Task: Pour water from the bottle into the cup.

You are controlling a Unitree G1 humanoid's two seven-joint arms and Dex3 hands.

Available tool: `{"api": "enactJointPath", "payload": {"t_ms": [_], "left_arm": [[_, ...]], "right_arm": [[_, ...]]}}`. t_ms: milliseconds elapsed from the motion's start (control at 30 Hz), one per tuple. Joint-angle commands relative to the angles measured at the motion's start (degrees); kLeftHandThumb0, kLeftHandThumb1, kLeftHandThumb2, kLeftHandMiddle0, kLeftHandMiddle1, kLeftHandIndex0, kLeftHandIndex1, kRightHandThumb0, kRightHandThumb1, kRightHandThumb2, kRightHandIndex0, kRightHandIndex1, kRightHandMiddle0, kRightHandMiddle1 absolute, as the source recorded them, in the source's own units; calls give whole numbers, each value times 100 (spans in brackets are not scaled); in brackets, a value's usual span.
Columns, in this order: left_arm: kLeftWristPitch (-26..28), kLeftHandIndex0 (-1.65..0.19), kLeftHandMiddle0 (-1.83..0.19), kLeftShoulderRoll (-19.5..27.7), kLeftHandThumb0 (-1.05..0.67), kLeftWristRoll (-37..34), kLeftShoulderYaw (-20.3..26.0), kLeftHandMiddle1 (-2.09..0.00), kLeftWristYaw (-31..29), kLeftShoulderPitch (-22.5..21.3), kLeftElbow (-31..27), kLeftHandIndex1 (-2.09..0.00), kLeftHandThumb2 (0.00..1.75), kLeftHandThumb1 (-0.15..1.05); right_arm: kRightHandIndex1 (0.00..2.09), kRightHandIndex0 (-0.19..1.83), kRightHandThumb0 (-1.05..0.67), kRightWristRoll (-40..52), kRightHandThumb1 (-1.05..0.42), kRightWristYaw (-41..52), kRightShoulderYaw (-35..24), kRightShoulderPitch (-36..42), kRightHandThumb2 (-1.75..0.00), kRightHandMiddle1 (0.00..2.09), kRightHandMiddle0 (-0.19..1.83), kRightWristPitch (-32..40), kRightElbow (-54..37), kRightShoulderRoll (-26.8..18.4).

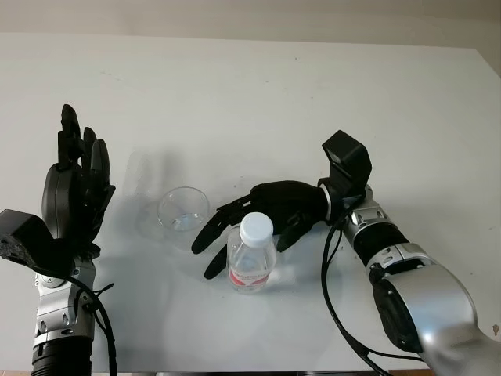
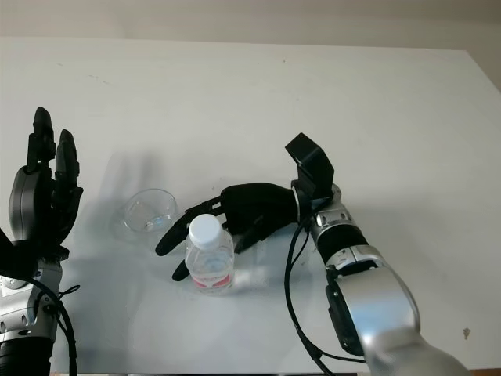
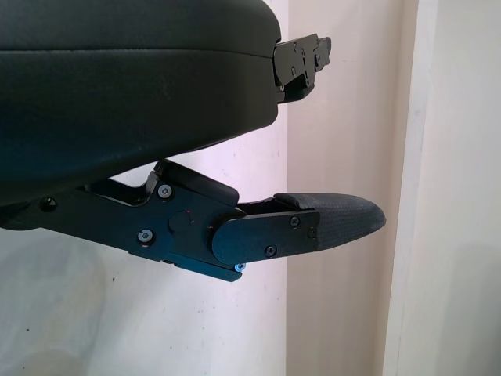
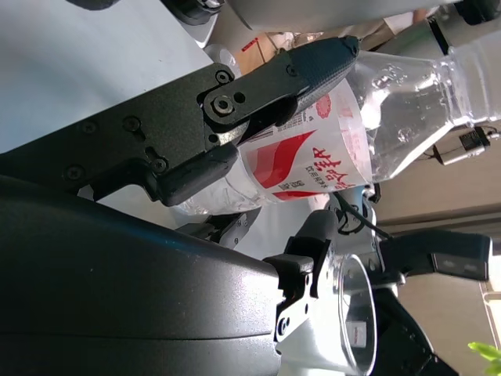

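Clear plastic bottle (image 1: pixel 251 261) stands among the right hand's (image 1: pixel 262 211) unclosed fingers (image 1: pixel 210 233); a careless closure could topple it into the cup (image 1: pixel 183 212).

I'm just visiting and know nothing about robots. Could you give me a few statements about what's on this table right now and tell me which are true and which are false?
1. The bottle stands upright with its white cap on. True.
2. The cup is full of water. False: the clear cup looks empty.
3. The right robot hand is at the bottle, its fingers reaching around it. True, though a firm grip cannot be confirmed.
4. The left robot hand is holding the cup. False: it is open and raised at the table's left side, apart from the cup.
5. The cup stands to the right of the bottle. False: it stands to the bottle's left, slightly farther back.
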Motion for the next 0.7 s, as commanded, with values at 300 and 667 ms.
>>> {"api": "enactJointPath", "payload": {"t_ms": [300,667], "left_arm": [[13,19,18,32,-72,-39,33,-5,-19,9,-77,-4,50,105],[62,19,18,89,-73,-56,60,-5,-51,0,-89,-5,49,105]], "right_arm": [[3,32,-96,779,-92,45,882,368,-6,30,13,-753,-366,-557],[2,1,-100,1711,-101,45,1096,874,-6,11,0,-1243,-903,-1025]]}}
